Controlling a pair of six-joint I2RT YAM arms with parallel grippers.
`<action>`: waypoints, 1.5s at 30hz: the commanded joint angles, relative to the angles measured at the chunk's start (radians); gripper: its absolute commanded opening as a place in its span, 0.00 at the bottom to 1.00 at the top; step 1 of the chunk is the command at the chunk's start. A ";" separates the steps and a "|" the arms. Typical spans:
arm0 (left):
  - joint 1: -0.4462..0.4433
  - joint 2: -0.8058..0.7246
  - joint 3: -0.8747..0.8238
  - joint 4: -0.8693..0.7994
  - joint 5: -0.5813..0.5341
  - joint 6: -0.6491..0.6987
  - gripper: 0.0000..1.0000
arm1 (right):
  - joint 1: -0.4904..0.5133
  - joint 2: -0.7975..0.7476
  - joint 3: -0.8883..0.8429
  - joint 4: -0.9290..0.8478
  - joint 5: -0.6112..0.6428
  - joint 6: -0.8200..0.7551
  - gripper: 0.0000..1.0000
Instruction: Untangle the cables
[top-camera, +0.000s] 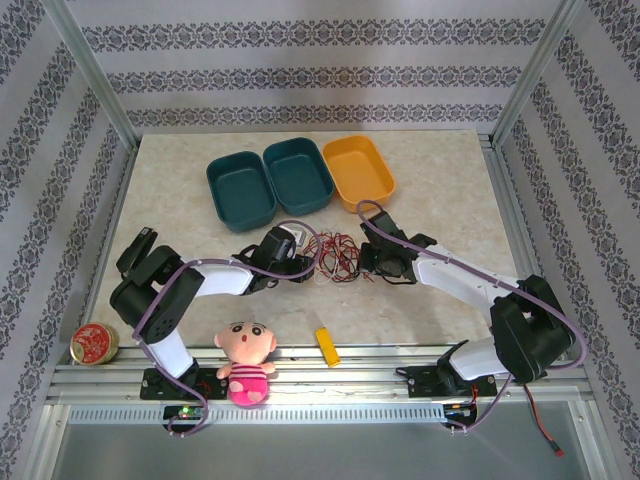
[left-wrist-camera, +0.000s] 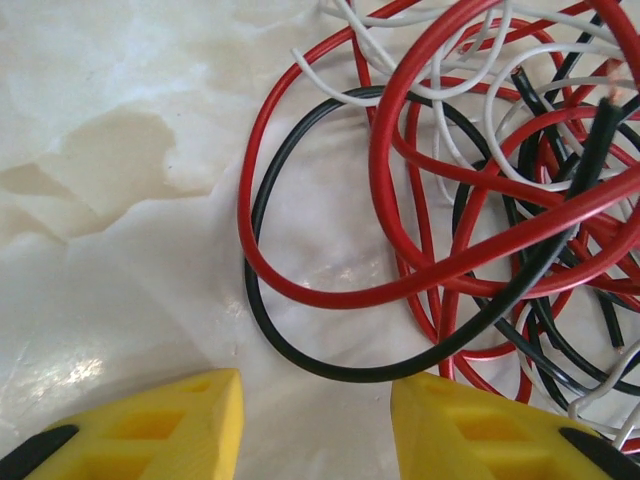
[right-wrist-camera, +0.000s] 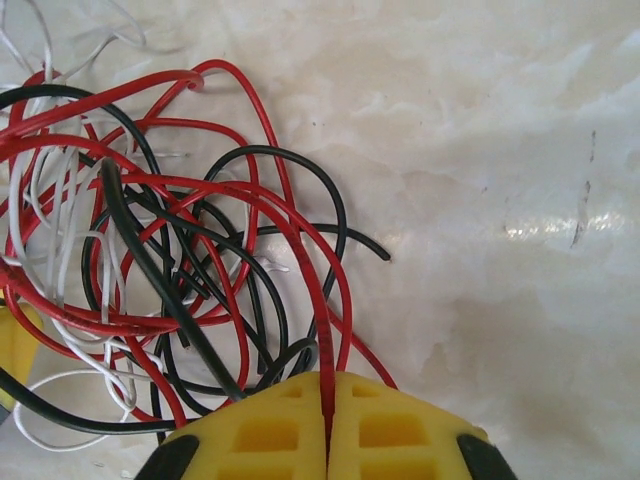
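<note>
The cables (top-camera: 335, 255) are lying tangled on the desk (top-camera: 450, 190), loops running off both wrist views. The right gripper (right-wrist-camera: 327, 425) is clenching a red one; the left gripper (left-wrist-camera: 315, 425) is hanging parted, empty.

Black-white arms (top-camera: 460, 282), yellow pincer pads (left-wrist-camera: 170, 430)

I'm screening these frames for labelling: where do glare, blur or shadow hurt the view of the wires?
Left wrist view: glare patches on the table, and the wires nearest the lens go soft. Right wrist view: a bright streak on the table at right, wires mostly sharp. Top external view: even light, soft shadows, but the wires are tiny.
</note>
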 joint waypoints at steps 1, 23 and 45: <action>0.002 0.040 0.022 0.089 0.023 0.016 0.44 | 0.009 -0.017 0.041 -0.012 0.022 -0.007 0.00; 0.003 0.059 0.011 0.056 -0.043 -0.077 0.00 | 0.013 -0.315 0.278 -0.250 0.140 -0.190 0.00; 0.002 -0.130 0.005 0.010 -0.032 -0.071 0.33 | 0.044 -0.293 0.652 -0.327 0.212 -0.392 0.00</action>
